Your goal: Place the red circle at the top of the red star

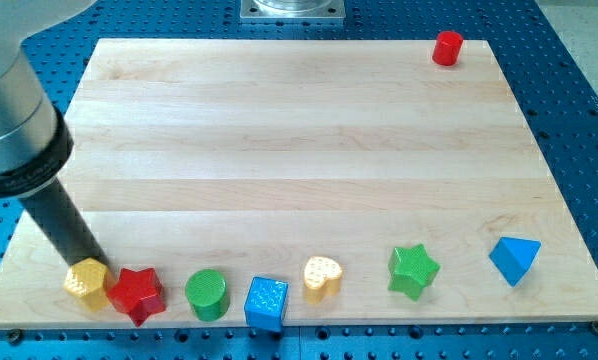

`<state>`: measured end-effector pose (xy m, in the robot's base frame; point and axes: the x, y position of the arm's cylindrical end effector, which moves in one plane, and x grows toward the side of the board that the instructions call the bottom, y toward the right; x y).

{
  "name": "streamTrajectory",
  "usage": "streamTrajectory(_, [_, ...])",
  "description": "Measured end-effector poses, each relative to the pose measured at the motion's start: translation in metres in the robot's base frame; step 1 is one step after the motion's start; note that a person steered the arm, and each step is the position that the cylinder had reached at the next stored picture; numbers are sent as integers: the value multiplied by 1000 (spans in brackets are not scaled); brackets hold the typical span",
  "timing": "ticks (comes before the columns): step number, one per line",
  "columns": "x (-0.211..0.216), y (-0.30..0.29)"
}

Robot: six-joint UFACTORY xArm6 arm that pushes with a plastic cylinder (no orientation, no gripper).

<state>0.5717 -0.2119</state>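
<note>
The red circle [447,47], a small red cylinder, stands at the board's top right corner. The red star [137,293] lies near the bottom left edge, touching a yellow hexagon [87,283] on its left. My tip [91,259] rests at the hexagon's upper edge, just up and left of the red star and far from the red circle. The dark rod slants up to the view's left from the tip.
Along the bottom edge, from left to right, lie a green cylinder [207,294], a blue cube [266,303], a yellow heart [321,277], a green star [413,269] and a blue triangle [515,259]. The wooden board [299,150] sits on a blue perforated table.
</note>
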Motion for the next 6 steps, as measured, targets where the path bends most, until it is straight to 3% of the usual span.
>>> streamTrajectory(2, [-14, 27])
streamTrajectory(4, [-83, 244])
streamTrajectory(6, [-198, 467])
